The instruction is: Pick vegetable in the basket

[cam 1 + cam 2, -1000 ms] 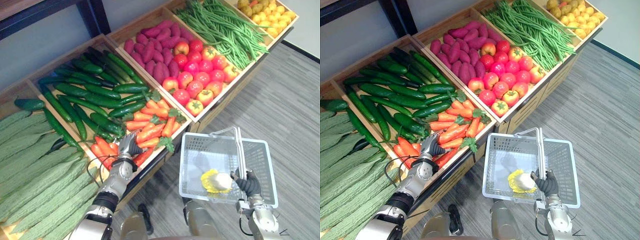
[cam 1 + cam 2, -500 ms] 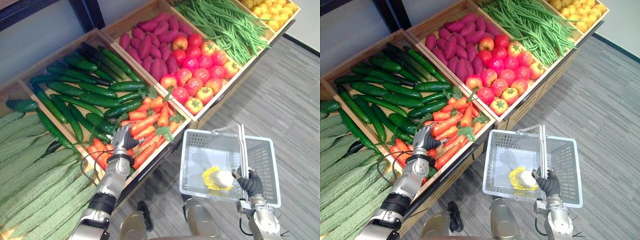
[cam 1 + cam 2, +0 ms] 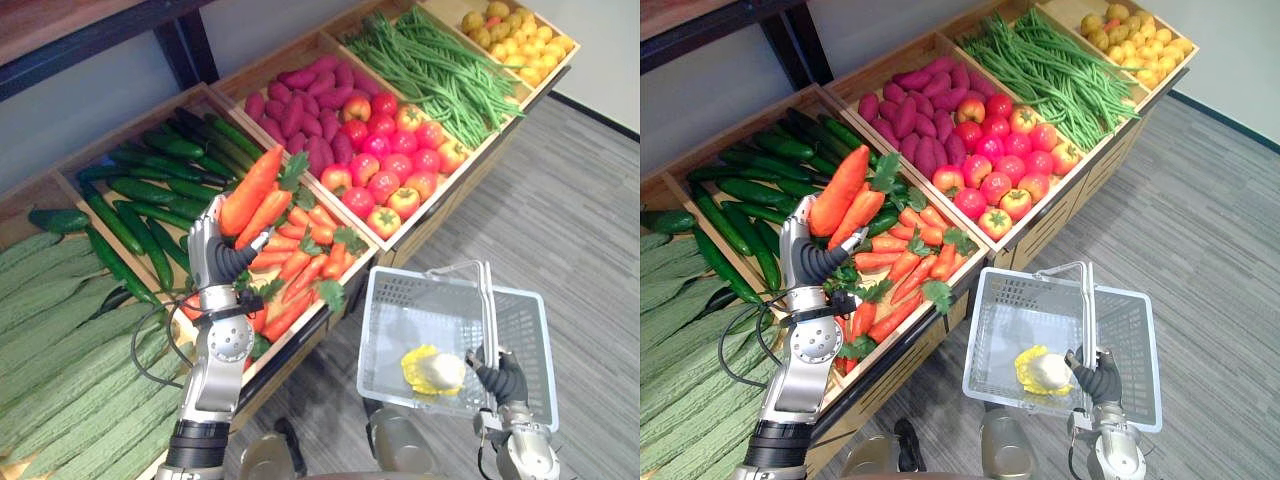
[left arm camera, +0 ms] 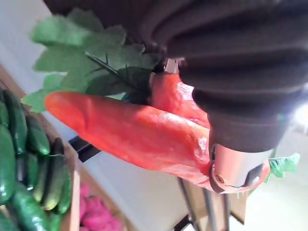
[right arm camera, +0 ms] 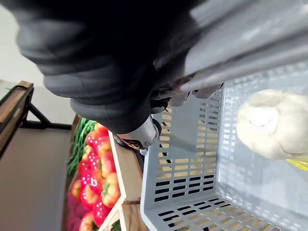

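My left hand [image 3: 213, 252] is raised above the carrot crate [image 3: 310, 265], shut on two orange carrots [image 3: 250, 190] with green leafy tops. Up close in the left wrist view, the bigger carrot [image 4: 134, 134] lies across the fingers. A grey plastic basket [image 3: 410, 310] hangs over the floor in front of the crates. My right hand [image 3: 502, 378] is curled round its handle [image 3: 487, 310]. A pale round vegetable with yellow leaves [image 3: 432, 370] lies inside the basket, and it appears in the right wrist view as the pale vegetable [image 5: 269, 125].
Wooden crates stand in a sloping row: bitter gourds [image 3: 70, 350], cucumbers [image 3: 150, 190], purple sweet potatoes [image 3: 300, 100], tomatoes [image 3: 395, 165], green beans [image 3: 440, 65] and yellow produce [image 3: 515, 40]. Grey plank floor [image 3: 560, 210] lies to the right.
My left hand has risen out of the carrot crate, lifting two carrots with it. The right hand still holds the basket in the same place. The camera has shifted slightly.
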`<state>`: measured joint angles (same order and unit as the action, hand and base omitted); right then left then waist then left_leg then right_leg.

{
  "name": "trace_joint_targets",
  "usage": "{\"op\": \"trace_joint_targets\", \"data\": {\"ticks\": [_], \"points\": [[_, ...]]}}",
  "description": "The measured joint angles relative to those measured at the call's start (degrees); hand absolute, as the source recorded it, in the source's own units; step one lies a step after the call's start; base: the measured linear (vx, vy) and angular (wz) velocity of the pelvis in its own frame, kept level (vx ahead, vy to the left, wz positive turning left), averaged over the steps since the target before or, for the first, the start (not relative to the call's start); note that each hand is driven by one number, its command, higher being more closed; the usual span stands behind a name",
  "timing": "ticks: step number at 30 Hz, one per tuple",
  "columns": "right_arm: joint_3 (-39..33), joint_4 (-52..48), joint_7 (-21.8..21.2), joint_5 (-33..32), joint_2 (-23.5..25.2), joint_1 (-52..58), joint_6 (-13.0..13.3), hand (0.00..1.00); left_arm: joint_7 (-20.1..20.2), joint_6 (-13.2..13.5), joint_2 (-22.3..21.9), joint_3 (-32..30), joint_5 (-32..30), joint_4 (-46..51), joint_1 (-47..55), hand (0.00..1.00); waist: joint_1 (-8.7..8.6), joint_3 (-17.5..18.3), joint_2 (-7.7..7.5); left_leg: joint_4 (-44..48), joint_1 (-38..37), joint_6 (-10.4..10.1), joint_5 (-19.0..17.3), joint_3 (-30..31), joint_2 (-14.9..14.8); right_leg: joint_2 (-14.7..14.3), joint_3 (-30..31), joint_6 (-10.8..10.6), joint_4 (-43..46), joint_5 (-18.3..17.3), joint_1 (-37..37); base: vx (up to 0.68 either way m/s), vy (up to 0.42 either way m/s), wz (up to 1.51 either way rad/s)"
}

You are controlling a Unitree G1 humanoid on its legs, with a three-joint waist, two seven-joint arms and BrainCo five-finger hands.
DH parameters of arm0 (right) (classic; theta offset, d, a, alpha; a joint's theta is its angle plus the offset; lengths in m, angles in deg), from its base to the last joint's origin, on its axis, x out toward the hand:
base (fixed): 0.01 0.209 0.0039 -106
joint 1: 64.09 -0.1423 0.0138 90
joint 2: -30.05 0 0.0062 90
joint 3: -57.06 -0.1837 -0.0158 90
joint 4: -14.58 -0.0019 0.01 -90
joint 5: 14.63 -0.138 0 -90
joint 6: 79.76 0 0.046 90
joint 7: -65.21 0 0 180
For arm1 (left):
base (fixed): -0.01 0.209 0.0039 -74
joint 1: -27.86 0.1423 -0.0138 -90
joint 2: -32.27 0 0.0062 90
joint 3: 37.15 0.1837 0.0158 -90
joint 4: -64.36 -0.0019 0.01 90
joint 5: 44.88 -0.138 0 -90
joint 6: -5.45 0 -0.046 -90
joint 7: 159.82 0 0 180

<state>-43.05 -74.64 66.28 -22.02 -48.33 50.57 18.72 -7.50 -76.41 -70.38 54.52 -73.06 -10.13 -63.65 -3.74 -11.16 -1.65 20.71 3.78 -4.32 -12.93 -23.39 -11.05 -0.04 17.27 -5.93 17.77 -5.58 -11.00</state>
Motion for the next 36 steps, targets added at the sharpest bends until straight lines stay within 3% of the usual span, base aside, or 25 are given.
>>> {"op": "trace_joint_targets", "data": {"ticks": [2,5,8,9,11,12,13,14,16,17,18,19,21,23,25,26,27,28,29,32,36], "points": [[-0.65,-1.18,0.24,0.00,0.76,-0.32,-0.08,1.00,0.09,1.69,-0.59,1.57,3.21,1.06,0.51,1.00,0.01,0.19,0.03,1.64,-1.24,-0.03,-1.21,-2.53,-0.81,-1.47,2.57,-0.57,0.10,0.34,-0.02,-0.04,0.024,-0.62],[-0.41,-3.84,1.18,0.23,0.89,-1.74,-0.20,1.00,0.16,2.21,-1.58,4.29,5.10,1.57,0.61,1.00,0.20,0.35,0.18,4.10,-3.18,0.00,-3.64,-8.64,-3.33,-3.28,5.88,-0.86,-0.21,0.38,-1.33,-0.08,0.042,-1.14],[0.50,-5.77,2.38,0.30,0.92,-2.62,-0.19,1.00,0.27,2.60,-1.89,7.64,5.13,1.89,0.60,1.00,0.93,0.52,-0.03,4.07,-5.76,-0.13,-4.60,-15.41,-4.71,2.16,-7.54,0.88,1.08,0.82,-4.58,-0.06,0.058,-1.25],[1.39,-6.23,2.67,0.65,0.92,-3.54,-0.20,1.00,0.47,2.61,-2.00,8.72,5.21,1.81,0.55,1.00,1.01,0.69,-0.27,4.06,-7.16,-0.25,-5.30,-18.49,-5.25,5.97,-17.69,2.65,3.31,0.35,-6.34,0.05,-0.007,-1.31],[2.23,-5.39,2.77,2.11,0.39,-5.74,-0.19,1.00,1.51,3.54,-2.07,10.48,5.38,0.15,0.44,1.00,-0.11,1.14,0.29,3.72,-9.60,-1.93,-6.02,-22.97,-6.21,12.18,-32.65,6.96,6.32,-0.03,-6.86,0.11,-0.054,-1.34],[2.56,-4.08,2.83,2.79,-0.64,-7.47,-0.19,1.00,1.75,3.64,-2.17,11.29,5.53,-2.05,0.14,1.00,-0.70,1.91,1.08,2.95,-10.96,-3.32,-6.09,-25.24,-6.48,14.43,-38.87,7.69,7.15,0.42,-6.90,0.15,-0.065,-1.12],[2.97,-3.49,3.04,3.05,-1.41,-8.41,-0.20,1.00,1.98,3.63,-2.26,11.60,5.64,-2.96,0.03,1.00,-0.81,2.14,1.51,2.44,-11.85,-3.92,-5.95,-26.44,-6.28,14.57,-40.21,7.77,7.08,1.32,-6.95,0.22,-0.071,-1.31],[3.82,-2.45,3.28,3.71,-2.71,-10.24,-0.20,1.00,2.63,3.64,-2.62,12.14,5.71,-4.97,-0.35,1.00,-1.42,2.45,2.48,1.15,-13.35,-5.45,-4.88,-28.03,-6.31,12.95,-39.28,7.04,6.80,3.04,-7.71,0.19,-0.061,-1.07],[4.42,-1.57,3.30,4.21,-4.44,-12.19,-0.20,1.00,3.43,3.56,-3.78,13.73,6.11,-9.04,-2.23,1.00,-2.07,3.06,4.47,-0.25,-15.03,-5.71,-3.10,-28.51,-7.21,8.78,-36.25,7.17,5.79,3.29,-8.39,0.29,-0.114,-1.21],[4.62,-1.41,3.24,4.21,-4.99,-12.79,-0.24,1.00,4.07,3.57,-4.05,14.56,6.14,-10.40,-3.61,1.00,-2.21,3.16,4.71,0.65,-15.68,-5.56,-1.93,-28.40,-8.11,7.52,-34.95,7.38,5.39,3.14,-8.31,0.38,-0.134,-1.22],[4.67,-1.41,3.25,4.20,-5.50,-13.41,-0.25,1.00,4.22,3.57,-4.19,15.80,6.18,-12.03,-5.74,1.00,-2.90,3.14,4.68,4.62,-15.57,-4.53,0.39,-27.28,-10.03,5.92,-33.75,7.59,4.13,3.01,-7.09,0.38,-0.128,-0.97],[4.94,-1.43,3.31,4.19,-6.20,-13.65,-0.24,1.00,4.59,3.58,-4.22,16.67,6.55,-13.80,-7.40,1.00,-3.55,3.10,4.60,10.45,-15.25,-1.91,4.32,-25.11,-11.91,4.89,-32.33,7.60,1.92,3.01,-4.32,0.33,-0.096,-0.78],[6.58,-1.44,3.68,4.06,-6.93,-13.76,-0.19,1.00,5.07,3.68,-4.18,17.94,7.42,-15.44,-8.28,1.00,-3.68,2.83,4.14,17.73,-14.44,0.70,7.47,-19.92,-12.66,4.60,-29.48,7.60,-1.08,3.01,-0.04,0.29,-0.019,-0.77],[8.25,-1.44,3.97,3.26,-7.33,-15.41,-0.17,1.00,5.09,3.90,-4.30,19.85,7.90,-16.52,-8.69,1.00,-3.35,2.67,3.90,22.07,-8.08,0.23,0.05,-6.15,-7.14,4.90,-24.82,7.32,-4.91,3.19,4.33,0.23,0.102,-0.98],[11.03,-1.44,3.92,2.50,-7.32,-17.41,-0.16,1.00,5.09,4.01,-4.23,20.55,7.91,-17.85,-8.71,1.00,-2.66,2.63,3.84,17.95,-3.27,0.96,-3.64,1.63,-2.03,5.02,-20.91,7.50,-6.67,3.04,6.03,0.14,0.175,-1.07],[12.12,-1.43,3.93,2.18,-7.08,-18.28,-0.16,1.00,5.08,4.01,-4.25,20.75,7.91,-18.80,-8.90,1.00,-2.26,2.63,3.84,14.49,-1.30,1.04,-3.73,4.60,-0.04,5.05,-19.10,7.06,-6.86,3.12,6.44,0.13,0.259,-1.27],[13.30,-1.43,3.94,1.83,-7.26,-19.11,-0.14,1.00,5.00,4.00,-4.40,21.20,7.92,-20.34,-9.30,1.00,-1.70,2.63,4.06,7.28,0.17,0.30,-2.70,7.91,2.40,4.80,-16.71,4.85,-6.60,3.74,6.82,0.10,0.232,-1.01],[13.69,-1.44,3.92,1.48,-7.59,-19.57,-0.14,1.00,4.99,3.97,-4.49,21.39,7.91,-20.89,-9.43,1.00,-1.71,2.66,4.66,1.90,0.52,-0.50,0.63,9.32,2.87,4.03,-15.46,4.20,-6.20,3.54,6.82,0.07,0.268,-1.15],[14.91,-1.31,3.80,0.93,-7.78,-20.52,-0.09,1.00,4.98,3.99,-4.69,21.80,7.90,-21.97,-9.91,1.00,-1.90,2.71,6.28,-2.87,0.86,0.46,5.63,10.65,2.75,2.37,-12.60,2.70,-5.60,2.84,6.98,0.05,0.216,-0.74],[15.68,-2.18,3.64,-0.46,-6.82,-20.54,0.00,1.00,5.15,3.60,-4.66,23.33,7.90,-24.30,-10.28,1.00,-2.38,3.09,4.11,-11.13,-3.42,2.09,7.46,8.92,6.72,5.39,-9.60,0.82,-8.41,3.69,7.08,0.10,0.208,-0.40],[17.30,-2.22,2.92,-3.01,-6.39,-20.54,-0.07,1.00,5.30,3.45,-4.51,25.63,8.53,-26.79,-11.12,1.00,-3.28,3.09,4.05,-17.30,-5.69,3.27,9.74,7.61,9.25,7.12,-8.14,-0.43,-11.55,4.82,7.31,0.08,0.117,-0.12]]}}
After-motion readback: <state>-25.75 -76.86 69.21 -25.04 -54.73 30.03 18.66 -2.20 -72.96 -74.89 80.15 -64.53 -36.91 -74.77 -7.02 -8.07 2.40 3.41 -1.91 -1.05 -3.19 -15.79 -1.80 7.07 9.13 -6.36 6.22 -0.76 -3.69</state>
